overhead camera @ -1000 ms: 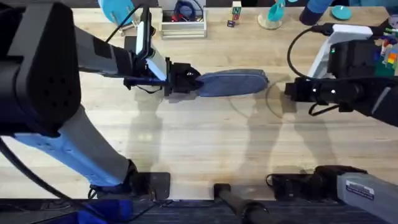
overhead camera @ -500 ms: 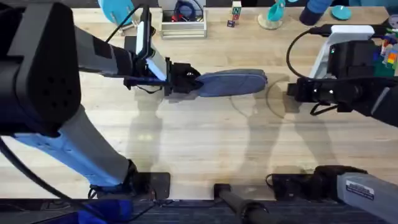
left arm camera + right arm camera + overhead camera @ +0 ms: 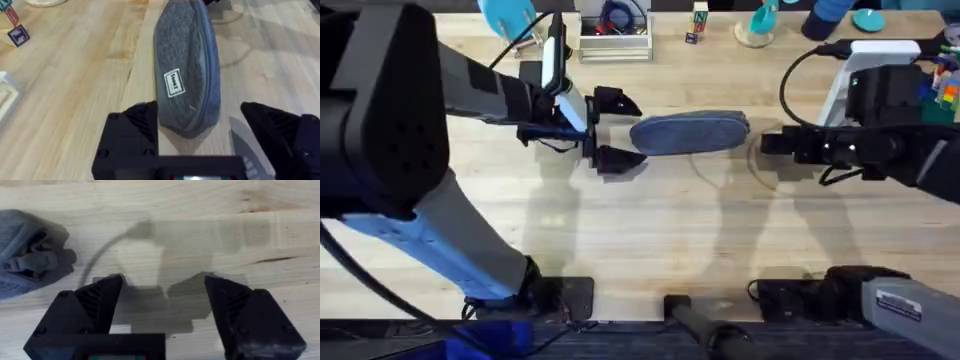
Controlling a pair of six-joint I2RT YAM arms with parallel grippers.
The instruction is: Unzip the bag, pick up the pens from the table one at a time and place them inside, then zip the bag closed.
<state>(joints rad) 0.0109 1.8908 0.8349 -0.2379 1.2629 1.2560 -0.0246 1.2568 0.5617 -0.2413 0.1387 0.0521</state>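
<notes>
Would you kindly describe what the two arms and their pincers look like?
Both arms are black with pale grey-white link sections and looping black cables. The left pincer and right pincer have chunky black wedge-shaped fingers with ribbed inner faces. A white printed label sits on the right arm's base.

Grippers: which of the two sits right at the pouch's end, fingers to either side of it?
The left gripper: its open fingers flank the bag's near end without touching. The right gripper, also open, hovers over bare table just past the other end.

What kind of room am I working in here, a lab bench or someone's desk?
Probably a robot lab workbench, not a personal desk: two arms are mounted at a bare wooden table, the bag lies between them, and toy blocks and a wire-filled tray line the far edge.
</notes>
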